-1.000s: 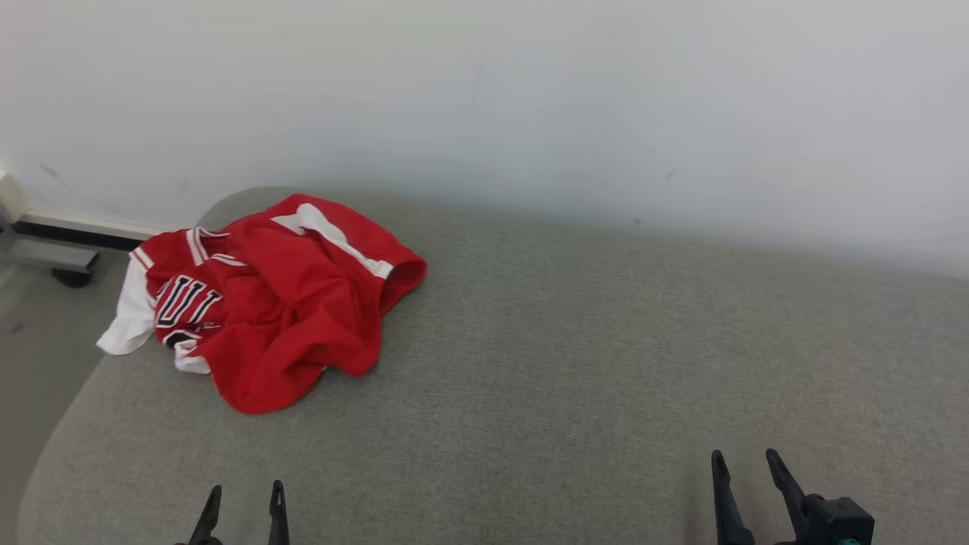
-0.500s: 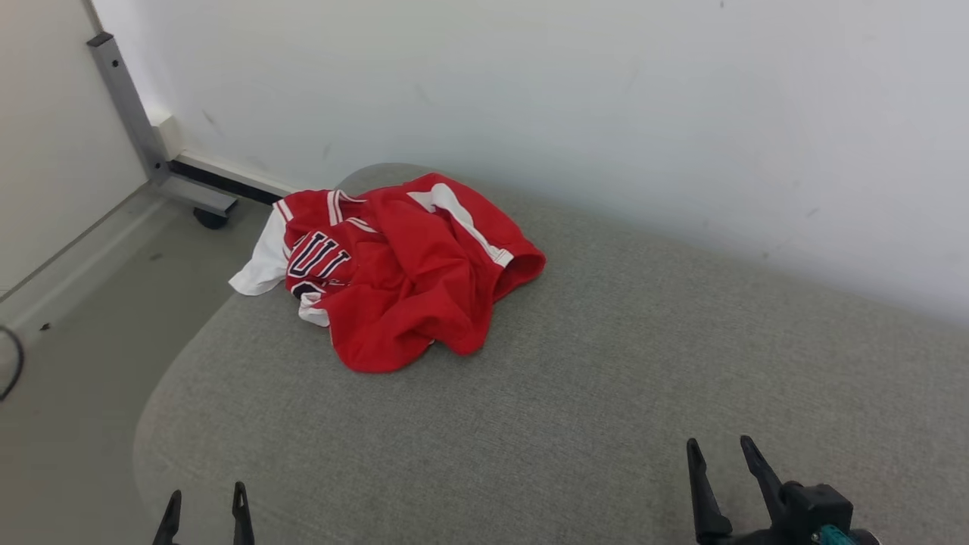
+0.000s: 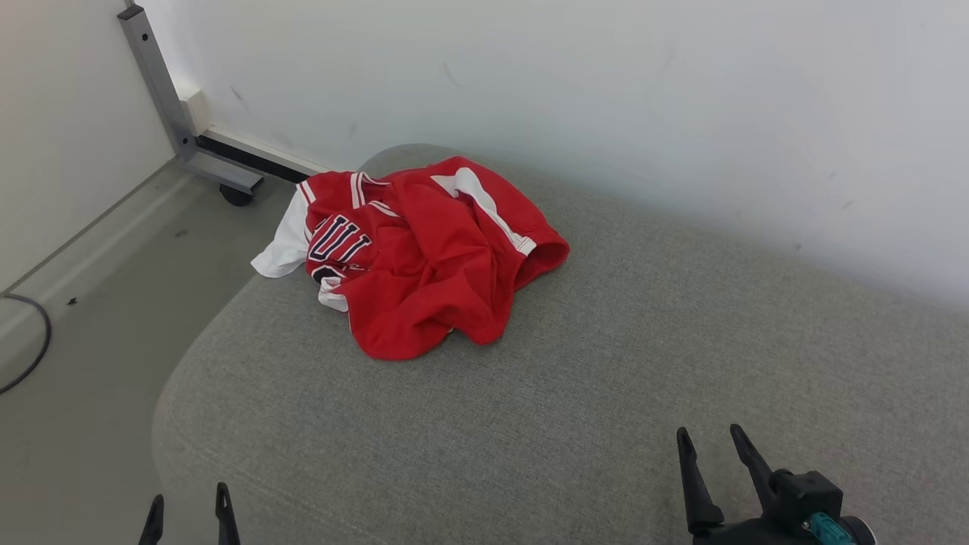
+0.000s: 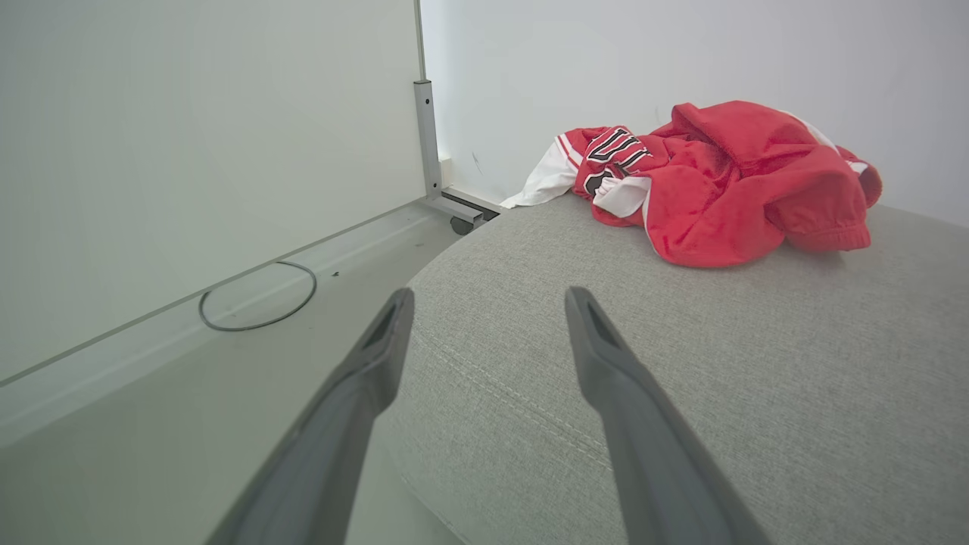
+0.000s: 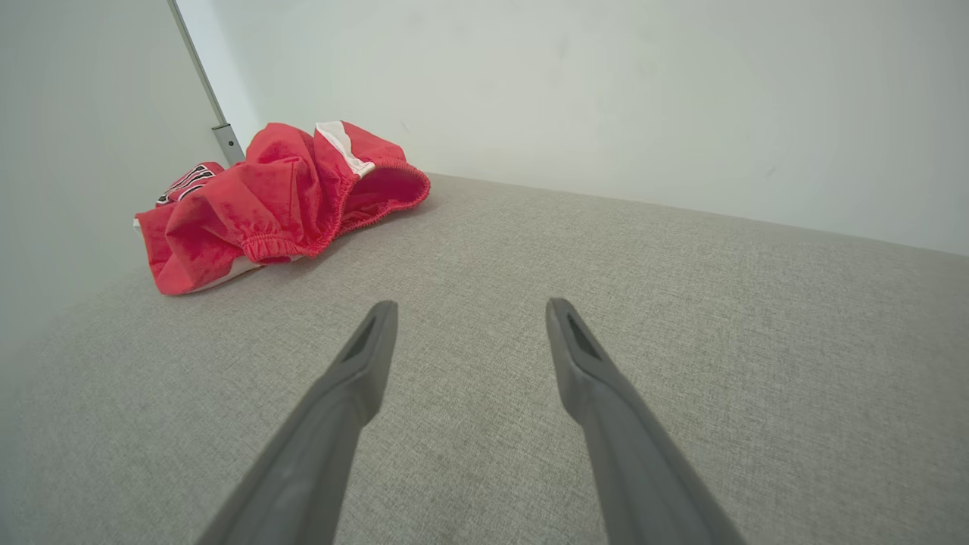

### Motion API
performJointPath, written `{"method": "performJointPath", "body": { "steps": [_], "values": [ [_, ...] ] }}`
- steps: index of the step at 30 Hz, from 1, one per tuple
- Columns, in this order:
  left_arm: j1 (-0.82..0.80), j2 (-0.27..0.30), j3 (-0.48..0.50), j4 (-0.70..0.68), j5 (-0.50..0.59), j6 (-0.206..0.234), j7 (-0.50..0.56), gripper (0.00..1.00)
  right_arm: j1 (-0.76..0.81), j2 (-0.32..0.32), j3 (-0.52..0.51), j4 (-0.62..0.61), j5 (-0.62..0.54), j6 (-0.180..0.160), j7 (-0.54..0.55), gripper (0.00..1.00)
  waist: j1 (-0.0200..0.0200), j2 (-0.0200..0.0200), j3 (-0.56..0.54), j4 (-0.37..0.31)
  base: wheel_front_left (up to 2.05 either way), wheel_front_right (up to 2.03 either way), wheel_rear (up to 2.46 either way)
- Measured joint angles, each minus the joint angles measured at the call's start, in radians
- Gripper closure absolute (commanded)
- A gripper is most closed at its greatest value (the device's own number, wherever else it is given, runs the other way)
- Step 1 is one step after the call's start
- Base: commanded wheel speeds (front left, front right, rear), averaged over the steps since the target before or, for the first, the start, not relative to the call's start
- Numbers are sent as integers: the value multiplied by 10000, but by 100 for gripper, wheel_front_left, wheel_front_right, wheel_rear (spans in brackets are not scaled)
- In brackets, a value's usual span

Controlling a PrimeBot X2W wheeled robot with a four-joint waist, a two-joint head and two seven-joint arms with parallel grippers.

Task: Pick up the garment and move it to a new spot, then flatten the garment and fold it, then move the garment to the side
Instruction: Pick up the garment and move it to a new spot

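Crumpled red jersey (image 3: pixel 424 257) lies on the grey cushion (image 3: pixel 606 363).
Likely light, limp, slippery: pinch a raised fold. Left gripper (image 3: pixel 189 496) and right gripper (image 3: pixel 709 431) both gape wide, empty.

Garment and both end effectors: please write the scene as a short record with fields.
garment: red and white, crumpled, lying at the far left corner of the grey cushion
left end effector: open, empty, apart from the garment
right end effector: open, empty, over bare cushion
task step: pickup not yet begun
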Motion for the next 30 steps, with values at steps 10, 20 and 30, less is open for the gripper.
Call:
{"method": "performJointPath", "body": {
  "steps": [10,20,30],
  "values": [
    [-1735,-167,-489,1118,-499,-539,552,0,359,-4,-201,-190,-104,0,0,0,0,0,2,-13,0,0,0],
    [-6105,-186,-408,3822,-1425,-487,2071,0,287,8,291,-1062,-504,0,372,0,0,0,329,-362,0,0,0],
    [-8381,738,196,5971,-2366,-970,2692,0,223,0,715,-2619,-1051,0,1208,0,1,0,1066,-2027,0,0,0]
  ]
}}
